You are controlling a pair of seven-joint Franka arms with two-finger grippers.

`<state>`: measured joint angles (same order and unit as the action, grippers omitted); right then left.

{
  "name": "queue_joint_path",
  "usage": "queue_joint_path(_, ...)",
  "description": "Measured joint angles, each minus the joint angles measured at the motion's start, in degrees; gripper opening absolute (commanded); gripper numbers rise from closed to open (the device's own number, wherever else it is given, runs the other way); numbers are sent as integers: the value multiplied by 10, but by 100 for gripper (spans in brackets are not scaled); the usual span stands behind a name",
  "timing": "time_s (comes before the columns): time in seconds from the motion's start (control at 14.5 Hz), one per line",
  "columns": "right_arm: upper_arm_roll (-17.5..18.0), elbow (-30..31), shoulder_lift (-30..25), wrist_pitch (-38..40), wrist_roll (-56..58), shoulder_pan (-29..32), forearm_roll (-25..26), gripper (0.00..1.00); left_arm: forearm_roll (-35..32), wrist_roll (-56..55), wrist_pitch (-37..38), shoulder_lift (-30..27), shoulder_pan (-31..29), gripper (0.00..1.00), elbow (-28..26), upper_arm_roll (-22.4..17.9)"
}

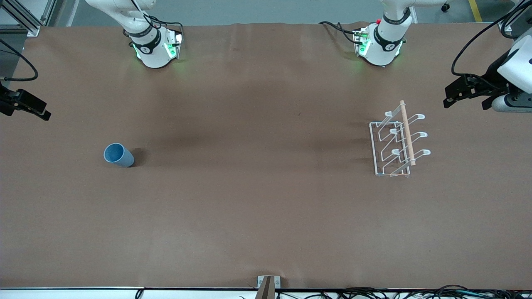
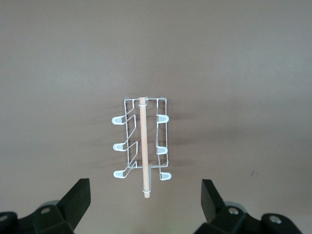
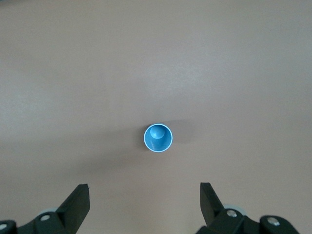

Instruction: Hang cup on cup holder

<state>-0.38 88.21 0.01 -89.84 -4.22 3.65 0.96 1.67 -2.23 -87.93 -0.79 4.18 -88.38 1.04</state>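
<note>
The light-blue cup stands upright on the brown table toward the right arm's end, its mouth up; it also shows in the right wrist view. The white wire cup holder with a wooden rod on top stands toward the left arm's end; it also shows in the left wrist view. My right gripper hangs open and empty, high over the table's edge beside the cup. My left gripper hangs open and empty, high over the table beside the holder.
The two arm bases stand along the table's edge farthest from the front camera. A small bracket sits at the table's nearest edge, with cables along that edge. Bare brown table lies between cup and holder.
</note>
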Motion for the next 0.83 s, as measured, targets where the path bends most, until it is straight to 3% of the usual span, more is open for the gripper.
queue_joint_path(0.28, -3, 0, -1, 18, 1, 1, -21, 100, 0, 0, 0, 0, 0, 100, 0, 0)
queue_joint_path(0.83, -7, 0, -2, 21, 28, 3, -9, 100, 0, 0, 0, 0, -1, 100, 0, 0)
